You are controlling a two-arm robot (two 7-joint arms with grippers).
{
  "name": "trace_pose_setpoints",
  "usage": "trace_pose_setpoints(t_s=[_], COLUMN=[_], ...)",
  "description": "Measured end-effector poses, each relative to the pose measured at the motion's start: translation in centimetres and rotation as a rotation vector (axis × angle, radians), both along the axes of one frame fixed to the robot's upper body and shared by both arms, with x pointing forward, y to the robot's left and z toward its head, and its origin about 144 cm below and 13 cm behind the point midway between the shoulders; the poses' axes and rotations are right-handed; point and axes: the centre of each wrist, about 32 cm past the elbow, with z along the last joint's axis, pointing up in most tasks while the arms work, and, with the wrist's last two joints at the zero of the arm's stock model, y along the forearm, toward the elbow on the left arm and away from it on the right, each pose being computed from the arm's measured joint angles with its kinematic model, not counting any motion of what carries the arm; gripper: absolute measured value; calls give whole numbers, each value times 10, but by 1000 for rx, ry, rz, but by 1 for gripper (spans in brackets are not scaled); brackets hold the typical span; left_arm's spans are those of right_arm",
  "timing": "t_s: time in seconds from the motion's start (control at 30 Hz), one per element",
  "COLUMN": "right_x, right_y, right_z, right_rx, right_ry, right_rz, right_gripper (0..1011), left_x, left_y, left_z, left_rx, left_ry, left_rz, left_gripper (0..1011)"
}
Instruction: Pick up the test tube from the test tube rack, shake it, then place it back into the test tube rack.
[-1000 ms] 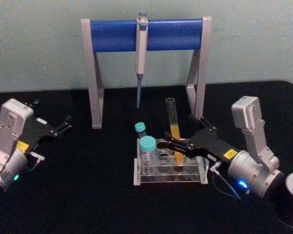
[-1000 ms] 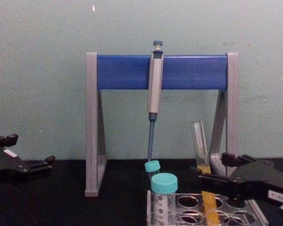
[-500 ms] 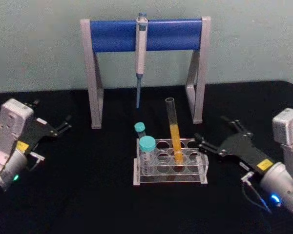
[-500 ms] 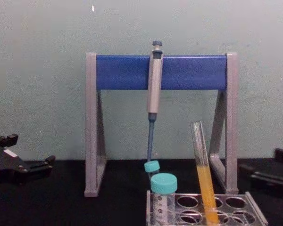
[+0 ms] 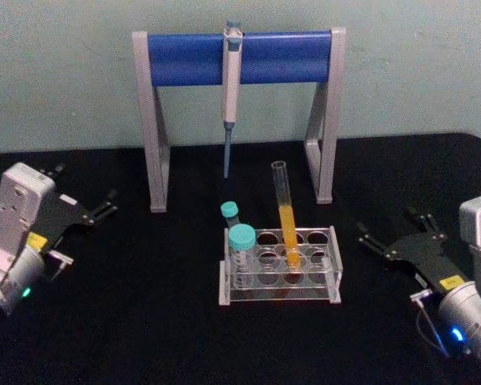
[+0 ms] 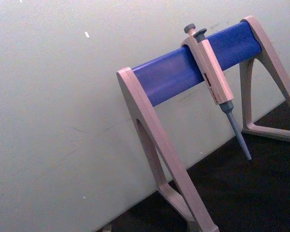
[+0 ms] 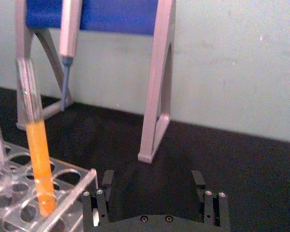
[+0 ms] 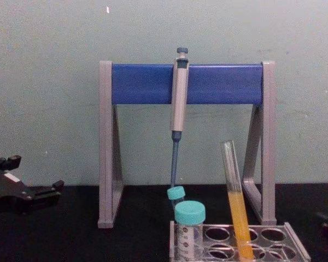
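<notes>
Standing in a hole of the test tube rack (image 5: 279, 265), the test tube (image 5: 285, 215) leans slightly, orange-yellow liquid filling its lower half, open mouth up. Rack sits on the black desk (image 5: 144, 321), in front of the grey-and-blue pipette stand (image 5: 239, 58), from whose bar a grey pipette (image 5: 230, 88) hangs. Two teal-capped vials (image 5: 241, 241) occupy the rack's left end. Right gripper (image 5: 389, 235) rests low over the desk to the right of the rack, well apart from the tube; right wrist view shows its jaws spread, holding nothing, the rack corner and tube beyond them. Left gripper (image 5: 104, 204) is parked at the far left of the desk, pointing toward the stand; jaws are wide open, holding nothing.
</notes>
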Motion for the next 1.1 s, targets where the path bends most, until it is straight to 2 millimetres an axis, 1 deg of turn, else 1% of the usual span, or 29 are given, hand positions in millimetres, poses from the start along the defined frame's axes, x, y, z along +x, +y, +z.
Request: trace_pose_setpoints(t_s=[0.23, 0.47, 1.1], right_x=[4, 7, 7], right_y=[6, 10, 9], right_z=[-13, -19, -19], right_rx=[3, -2, -2], right_ry=[54, 75, 75], right_rz=[-16, -18, -19], right_gripper=[1000, 1000, 1000], left_x=[0, 0, 0], left_y=[0, 0, 0], left_z=[0, 0, 0], left_rx=[0, 0, 0], left_ry=[0, 0, 0], left_rz=[0, 0, 0], left_gripper=[1001, 1001, 1001])
